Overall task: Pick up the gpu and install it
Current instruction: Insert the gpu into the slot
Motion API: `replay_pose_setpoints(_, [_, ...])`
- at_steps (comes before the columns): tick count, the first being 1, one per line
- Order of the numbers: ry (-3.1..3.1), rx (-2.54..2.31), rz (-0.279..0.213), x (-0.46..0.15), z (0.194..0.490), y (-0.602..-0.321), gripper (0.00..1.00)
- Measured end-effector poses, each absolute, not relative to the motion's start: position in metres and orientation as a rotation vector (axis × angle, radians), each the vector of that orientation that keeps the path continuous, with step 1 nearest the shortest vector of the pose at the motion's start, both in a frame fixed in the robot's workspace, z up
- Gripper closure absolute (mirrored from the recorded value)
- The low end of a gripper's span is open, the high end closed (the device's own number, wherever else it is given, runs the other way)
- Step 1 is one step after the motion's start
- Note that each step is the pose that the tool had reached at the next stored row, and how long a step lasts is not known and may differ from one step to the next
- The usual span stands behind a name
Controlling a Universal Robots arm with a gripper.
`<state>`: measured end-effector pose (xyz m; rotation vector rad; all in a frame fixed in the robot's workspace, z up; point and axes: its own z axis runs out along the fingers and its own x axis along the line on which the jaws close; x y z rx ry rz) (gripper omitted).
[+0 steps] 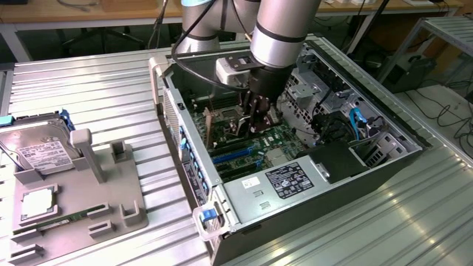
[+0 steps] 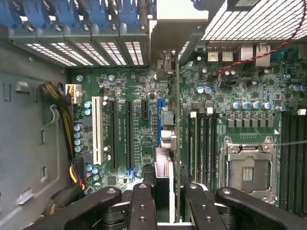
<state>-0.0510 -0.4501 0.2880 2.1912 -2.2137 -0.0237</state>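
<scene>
Down inside the open computer case (image 1: 194,183) my gripper (image 1: 255,117) is shut on the gpu (image 2: 176,110). In the wrist view the black card appears edge-on, clamped between my two black fingers (image 2: 144,203), with its pale metal bracket (image 2: 175,21) toward the case's rear slot covers. The card stands upright just over the motherboard (image 2: 129,81), right beside the blue expansion slot (image 2: 159,120); I cannot tell whether its edge touches the slot. In the exterior view the gpu (image 1: 210,128) shows as a thin upright card reaching from the fingers toward the rear wall.
Expansion slots (image 2: 98,129), the CPU socket (image 2: 249,163) and cables (image 2: 72,175) surround the card. The power supply (image 1: 296,178) fills the case's near side and the drive cage its right end. At the exterior view's left a grey fixture (image 1: 96,183) holds a hard drive (image 1: 37,147) and a memory stick (image 1: 66,217).
</scene>
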Motion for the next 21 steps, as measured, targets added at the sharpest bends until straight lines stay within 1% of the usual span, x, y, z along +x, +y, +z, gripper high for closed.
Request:
replay_pose_setpoints(5, [-2.218,2.196,-0.014,-0.053,0.281,-0.450,0.72])
replay_pose_setpoints(9, [-2.226,2.205,0.005,-0.054,0.280,-0.450,0.72])
replay_pose_setpoints(21, [-2.225,2.204,0.003,-0.058,0.274,-0.451,0.72])
